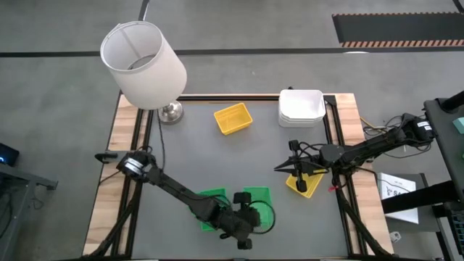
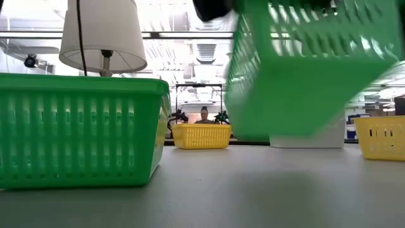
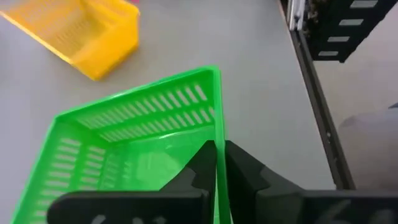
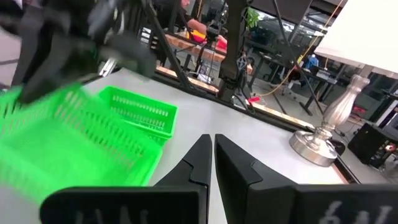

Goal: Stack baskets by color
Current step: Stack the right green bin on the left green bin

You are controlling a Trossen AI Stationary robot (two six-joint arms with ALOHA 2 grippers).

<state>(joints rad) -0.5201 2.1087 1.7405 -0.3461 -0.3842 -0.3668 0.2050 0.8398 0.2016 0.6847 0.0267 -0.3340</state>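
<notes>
**Green basket lifted for stacking**

The left gripper [image 3: 217,163] has its fingers pinched shut on the wall of a green basket [image 3: 134,143], raised off the bench [image 1: 239,156]. Next: carry it over the other green basket [image 2: 79,130] and nest it squarely. The right gripper [image 4: 213,158], closed and empty, hangs above the yellow basket [image 1: 305,183].

Green baskets: two, one standing on the desk [image 2: 76,130], one raised off it [image 2: 304,69].
Yellow baskets: two, one far-centre [image 1: 233,118], one at the right [image 1: 306,183].
White baskets: one stack [image 1: 301,106]; number in it not clear.
Lamp: one [image 1: 145,65].
Person: one, in the room beyond [image 2: 204,115].
</notes>
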